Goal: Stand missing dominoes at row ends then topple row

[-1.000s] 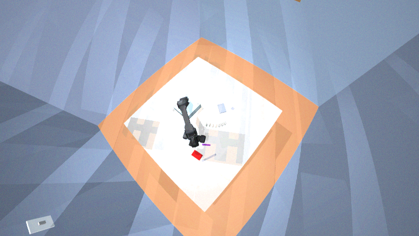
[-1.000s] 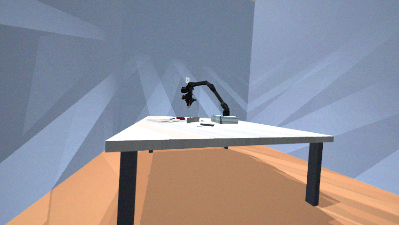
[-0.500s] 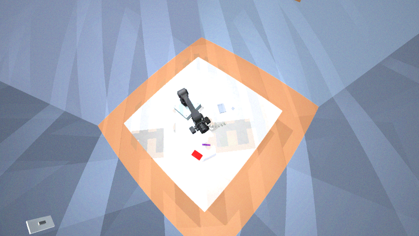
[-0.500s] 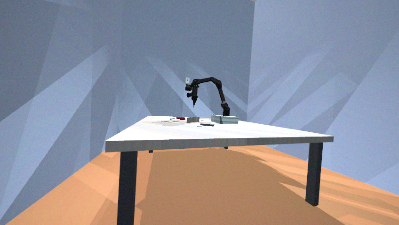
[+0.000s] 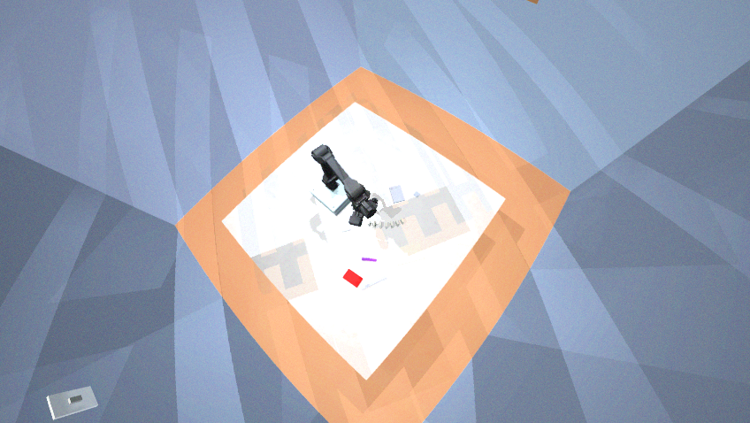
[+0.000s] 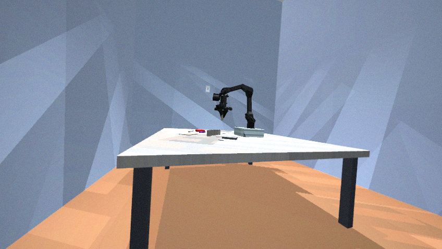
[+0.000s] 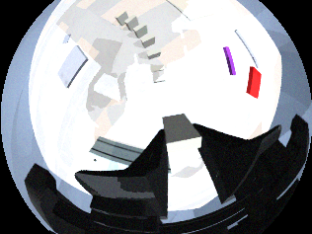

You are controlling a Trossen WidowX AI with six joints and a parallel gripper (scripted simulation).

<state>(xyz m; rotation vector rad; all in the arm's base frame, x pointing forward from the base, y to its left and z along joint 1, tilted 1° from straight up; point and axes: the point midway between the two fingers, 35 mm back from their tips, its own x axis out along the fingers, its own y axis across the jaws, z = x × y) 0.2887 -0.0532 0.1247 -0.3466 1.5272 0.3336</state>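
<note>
Your hand [image 6: 222, 116] [image 7: 177, 129] grips a domino [image 6: 222, 117] [image 7: 182, 128] between its fingertips, above the counter [image 5: 336, 326] [image 6: 247, 148] [image 7: 197, 105].

At six o'clock in the wrist view, the pincer [image 7: 177, 129] hides part of the grey base [image 7: 118, 150], and the frame's bottom crops the pincer's body.

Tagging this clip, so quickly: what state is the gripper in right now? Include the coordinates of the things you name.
Gripper [image 5: 371, 211] [image 6: 222, 116] [image 7: 177, 129]: closed on a pale grey rectangular domino [image 6: 222, 118] [image 7: 182, 128], held above the white table [image 5: 325, 252] [image 6: 262, 145] [image 7: 197, 98].
</note>
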